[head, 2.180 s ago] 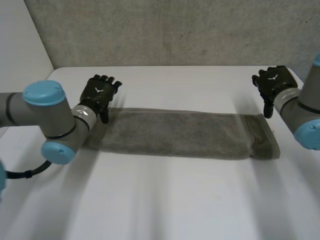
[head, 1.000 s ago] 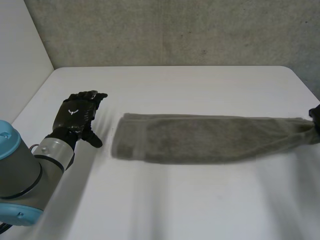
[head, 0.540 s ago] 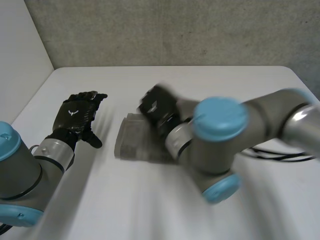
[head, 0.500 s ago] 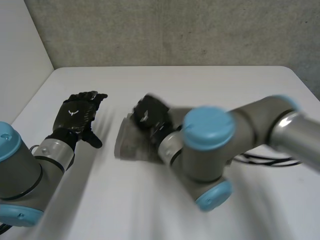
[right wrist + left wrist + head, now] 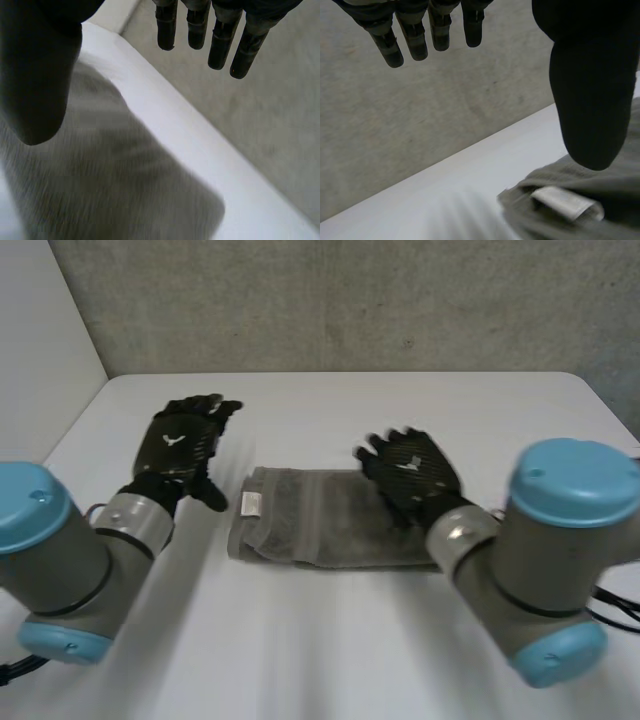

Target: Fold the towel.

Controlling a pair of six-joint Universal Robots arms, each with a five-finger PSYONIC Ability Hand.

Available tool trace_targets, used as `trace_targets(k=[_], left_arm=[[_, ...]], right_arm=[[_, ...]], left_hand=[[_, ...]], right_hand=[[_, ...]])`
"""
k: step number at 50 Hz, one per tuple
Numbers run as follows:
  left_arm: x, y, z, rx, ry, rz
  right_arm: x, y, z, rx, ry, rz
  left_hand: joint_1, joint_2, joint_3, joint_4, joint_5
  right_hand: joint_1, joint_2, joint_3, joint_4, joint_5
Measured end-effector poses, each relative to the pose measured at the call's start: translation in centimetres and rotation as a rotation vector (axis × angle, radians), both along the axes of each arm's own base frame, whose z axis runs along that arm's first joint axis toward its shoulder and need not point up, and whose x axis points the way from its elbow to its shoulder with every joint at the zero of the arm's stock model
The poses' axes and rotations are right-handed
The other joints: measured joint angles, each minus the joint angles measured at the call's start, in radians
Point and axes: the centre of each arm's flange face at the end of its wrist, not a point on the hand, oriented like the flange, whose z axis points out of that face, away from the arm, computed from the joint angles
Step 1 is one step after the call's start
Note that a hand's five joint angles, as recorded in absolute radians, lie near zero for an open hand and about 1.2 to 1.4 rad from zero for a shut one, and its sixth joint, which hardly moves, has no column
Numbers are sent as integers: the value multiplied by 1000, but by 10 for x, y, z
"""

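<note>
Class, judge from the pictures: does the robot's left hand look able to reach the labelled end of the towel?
Probably yes. The left hand is open right beside that end of the towel, the label lies near its thumb, and nothing stands between them.

The left hand (image 5: 590, 75) was held with its fingers (image 5: 415, 35) straight and set apart from the thumb, gripping nothing. The fingertips stood against a grey wall (image 5: 420, 115) behind the white table (image 5: 435, 200). A grey towel (image 5: 615, 205) lay on the table under the thumb; contact between the two could not be determined. A white label (image 5: 563, 202) lay at the towel's corner, where folded layers showed.
</note>
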Motion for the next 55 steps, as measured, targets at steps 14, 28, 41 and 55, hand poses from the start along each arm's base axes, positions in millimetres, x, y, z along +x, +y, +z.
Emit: trace_targets(k=[14,28,41,55], left_arm=[[-42,16,-30,57,-31,-116],[-27,11,34,-85,44,-72],[-8,-1,73,-156,147,26],[-8,-4,62,-123,151,35]], right_arm=[[-57,-31,-68,170,112,-154],[-9,-45,-16,-288,379,-92],[110,66,-48,-504,448,471],[77,46,-12,-310,239,300]], left_hand=[[3,2,2,2,0],[0,0,0,0,0],[0,0,0,0,0],[0,0,0,0,0]], right_hand=[[999,1020,1003,984,1017],[1083,1082,1094,1080,1106],[1083,1082,1094,1080,1106],[1,6,3,2,1]])
